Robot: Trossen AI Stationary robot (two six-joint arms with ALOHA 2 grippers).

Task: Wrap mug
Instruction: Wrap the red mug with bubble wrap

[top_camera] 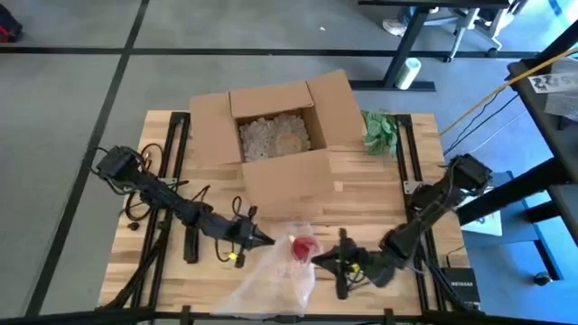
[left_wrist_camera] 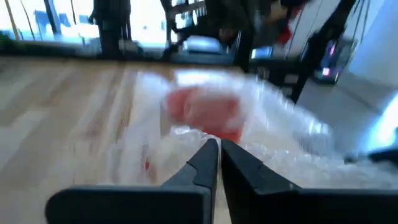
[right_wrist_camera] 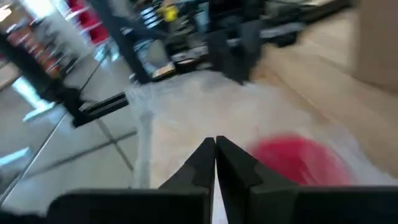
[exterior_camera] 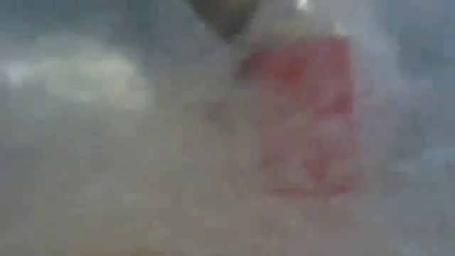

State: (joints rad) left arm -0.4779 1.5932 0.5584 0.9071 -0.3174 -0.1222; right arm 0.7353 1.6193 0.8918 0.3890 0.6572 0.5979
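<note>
The open cardboard box point(top_camera: 275, 135) takes up the middle of the table's point(top_camera: 379, 194) far side, its flaps spread wide, so nothing passes there except over the top. Beside it, at the far right corner, sits a green crumpled thing point(top_camera: 380, 131). Bare wood lies between the box and the bubble wrap point(top_camera: 271, 275) at the near edge (a fairly narrow strip). Both arms crowd the wrap from either side. Cables point(top_camera: 144, 203) clutter the left edge.

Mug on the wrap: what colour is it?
Red; the mug shows best in the high view.
</note>
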